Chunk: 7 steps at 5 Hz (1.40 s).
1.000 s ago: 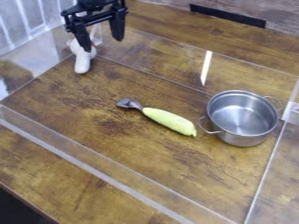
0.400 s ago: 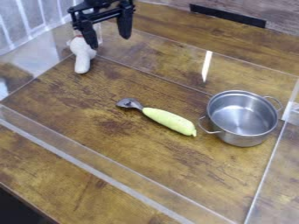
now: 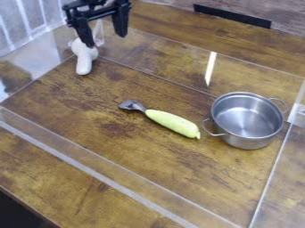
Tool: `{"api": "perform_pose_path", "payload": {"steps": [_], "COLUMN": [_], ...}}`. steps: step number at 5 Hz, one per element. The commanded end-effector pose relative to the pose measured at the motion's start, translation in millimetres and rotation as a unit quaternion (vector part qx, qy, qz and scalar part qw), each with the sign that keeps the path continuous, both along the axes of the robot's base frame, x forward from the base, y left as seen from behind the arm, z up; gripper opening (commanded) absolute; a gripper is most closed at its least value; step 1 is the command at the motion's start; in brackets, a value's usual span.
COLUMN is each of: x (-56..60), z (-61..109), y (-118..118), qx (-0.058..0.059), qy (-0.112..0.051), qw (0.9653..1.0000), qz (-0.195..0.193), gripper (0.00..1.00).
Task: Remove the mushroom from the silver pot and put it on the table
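Since the frame just before, the one black gripper (image 3: 96, 31) has shifted slightly left in the view, at the upper left; the objects on the table sit where they were. Its two fingers are spread apart. One mushroom (image 3: 84, 59), whitish with a paler tan top, lies on the brown wooden table (image 3: 113, 151) at the upper left, near the gripper. One silver pot (image 3: 247, 122) with two small side handles stands at the right. One yellow-green oblong piece with a grey end (image 3: 173, 123) lies in the middle, and one thin white strip (image 3: 211, 69) is above it.
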<state>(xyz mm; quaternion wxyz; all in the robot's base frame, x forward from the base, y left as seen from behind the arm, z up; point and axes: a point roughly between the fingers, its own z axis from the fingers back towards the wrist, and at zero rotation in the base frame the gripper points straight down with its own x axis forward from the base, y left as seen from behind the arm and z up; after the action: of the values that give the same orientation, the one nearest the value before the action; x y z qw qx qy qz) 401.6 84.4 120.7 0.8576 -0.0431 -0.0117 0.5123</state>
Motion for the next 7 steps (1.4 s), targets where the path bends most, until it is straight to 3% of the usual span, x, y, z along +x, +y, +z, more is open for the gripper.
{"api": "perform_pose_path", "payload": {"steps": [1, 5, 7], "x": [6.2, 20.1, 22.4], "z": [50.2, 34.3, 21.9], "y": [-3, -18, 19], "qx": [0.013, 0.031, 0.040], "qy": [-0.064, -0.049, -0.038], "qw": [0.9976, 0.9956, 0.9974], "qz": [0.022, 0.073, 0.047], "gripper": [1.00, 1.00, 1.00]}}
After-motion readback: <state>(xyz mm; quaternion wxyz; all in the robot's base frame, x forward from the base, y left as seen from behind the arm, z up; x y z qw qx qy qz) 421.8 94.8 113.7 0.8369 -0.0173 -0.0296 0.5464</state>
